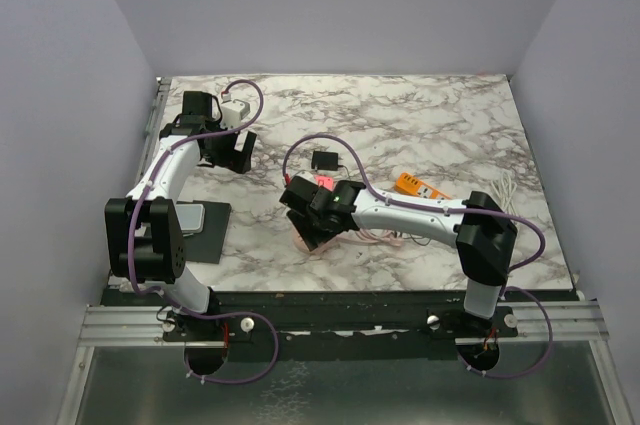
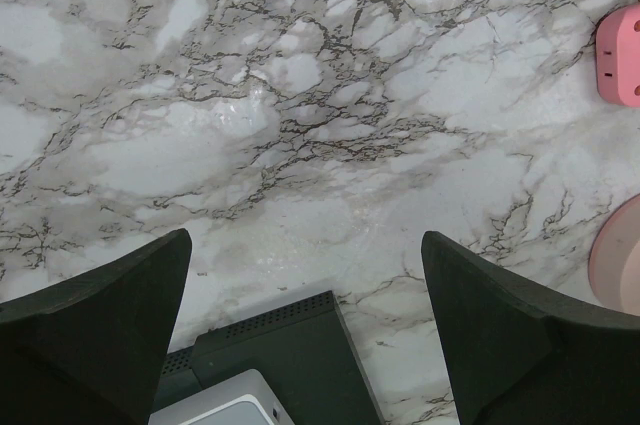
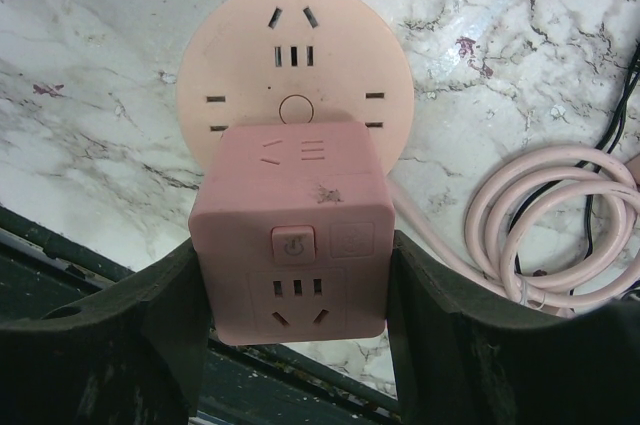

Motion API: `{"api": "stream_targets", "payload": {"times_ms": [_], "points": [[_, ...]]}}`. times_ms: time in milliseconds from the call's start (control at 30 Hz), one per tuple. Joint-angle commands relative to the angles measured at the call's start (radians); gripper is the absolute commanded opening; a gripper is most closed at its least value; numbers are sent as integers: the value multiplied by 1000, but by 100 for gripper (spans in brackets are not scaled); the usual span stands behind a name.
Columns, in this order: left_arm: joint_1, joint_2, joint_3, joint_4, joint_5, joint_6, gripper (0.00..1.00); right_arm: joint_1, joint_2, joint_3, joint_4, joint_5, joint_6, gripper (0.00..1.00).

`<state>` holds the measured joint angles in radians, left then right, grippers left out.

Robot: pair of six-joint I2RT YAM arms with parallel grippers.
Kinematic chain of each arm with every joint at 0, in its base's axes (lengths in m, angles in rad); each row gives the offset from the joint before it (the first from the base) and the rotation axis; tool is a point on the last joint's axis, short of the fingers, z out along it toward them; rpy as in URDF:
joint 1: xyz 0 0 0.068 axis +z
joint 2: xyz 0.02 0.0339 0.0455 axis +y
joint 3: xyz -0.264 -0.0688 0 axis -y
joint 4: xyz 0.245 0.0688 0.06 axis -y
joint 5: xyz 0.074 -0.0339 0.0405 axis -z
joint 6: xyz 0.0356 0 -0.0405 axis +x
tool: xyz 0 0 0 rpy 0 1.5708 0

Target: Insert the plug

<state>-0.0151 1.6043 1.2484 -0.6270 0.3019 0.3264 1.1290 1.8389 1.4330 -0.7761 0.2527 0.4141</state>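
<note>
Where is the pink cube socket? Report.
Right wrist view, centre: pink cube socket clamped in the right gripper, overlapping the round pink plate behind it.

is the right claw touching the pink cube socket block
Touching. In the right wrist view the black fingers of the right claw press against both sides of the pink cube-shaped socket block, with no gap visible.

Cube socket before round socket, coiled cable to right
</note>
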Motion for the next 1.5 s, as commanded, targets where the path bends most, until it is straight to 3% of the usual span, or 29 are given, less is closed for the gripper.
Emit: {"api": "stream_targets", "payload": {"times_ms": [0, 833, 1433, 1467], "points": [[3, -28, -9, -7, 15, 6, 99, 9, 39, -25, -7, 13, -9, 1], [3, -5, 25, -12, 28, -5, 99, 12, 171, -128, 1, -122, -46, 1], [3, 10, 66, -44, 52, -7, 99, 11, 173, -199, 67, -220, -48, 1], [3, 12, 69, -46, 56, -6, 99, 11, 169, -190, 68, -215, -47, 6]]}}
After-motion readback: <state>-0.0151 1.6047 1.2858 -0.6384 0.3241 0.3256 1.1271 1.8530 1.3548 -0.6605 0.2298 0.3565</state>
